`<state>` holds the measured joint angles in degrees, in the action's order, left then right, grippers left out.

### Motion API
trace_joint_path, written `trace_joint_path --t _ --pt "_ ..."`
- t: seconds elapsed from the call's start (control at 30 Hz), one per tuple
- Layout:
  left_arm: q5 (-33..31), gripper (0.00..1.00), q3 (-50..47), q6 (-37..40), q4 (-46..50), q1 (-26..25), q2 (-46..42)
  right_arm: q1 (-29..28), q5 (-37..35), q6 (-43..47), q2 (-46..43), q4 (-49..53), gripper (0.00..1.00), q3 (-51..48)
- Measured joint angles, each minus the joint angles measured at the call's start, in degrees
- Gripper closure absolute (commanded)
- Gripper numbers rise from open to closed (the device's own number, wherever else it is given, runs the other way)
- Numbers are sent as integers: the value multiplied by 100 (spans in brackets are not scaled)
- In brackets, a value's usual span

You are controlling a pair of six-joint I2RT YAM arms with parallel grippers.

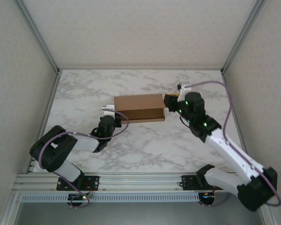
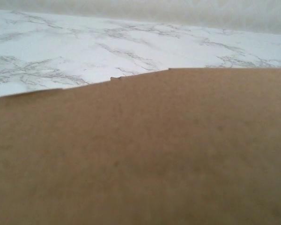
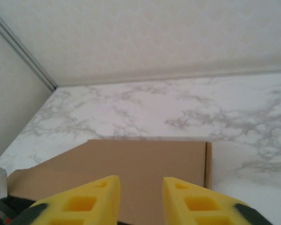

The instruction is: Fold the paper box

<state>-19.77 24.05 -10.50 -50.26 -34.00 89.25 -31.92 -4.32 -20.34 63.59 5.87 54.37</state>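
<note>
Top external: the paper box (image 1: 139, 107) lies flat on the marble table (image 1: 84, 89), mid-table, between the two arms.
Box's left end: the left gripper (image 1: 107, 110) is right against it, clenched; whether it pinches cardboard, I can't tell.
Box's right end: the right gripper (image 3: 140, 183) is released, its yellow fingers (image 3: 100, 194) apart, brown cardboard just ahead.
Left wrist: cardboard close up, marble beyond.

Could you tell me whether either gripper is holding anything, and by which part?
The left gripper seems to pinch the box at its left edge; the right gripper stands open at the right end.
</note>
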Motion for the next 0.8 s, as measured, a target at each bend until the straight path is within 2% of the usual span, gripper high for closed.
trace_joint_path --t 0.17,0.23,0.33,0.57,0.8 --pt "4 71 -31 -37 114 -22 -15 0 223 -251 1541 949 75 1178" --pt "4 60 -52 -81 203 -44 -87 0 297 -354 2028 1220 76 1416" --pt "-24 51 -72 -234 422 -74 -306 -2 306 -501 2422 1521 76 1451" --pt "-107 45 -205 -745 1305 -146 -1432 -2 306 -616 2514 1718 72 1414" --pt "-94 47 -535 -1259 2424 -199 -2726 -2 291 -627 2514 1709 71 1309"
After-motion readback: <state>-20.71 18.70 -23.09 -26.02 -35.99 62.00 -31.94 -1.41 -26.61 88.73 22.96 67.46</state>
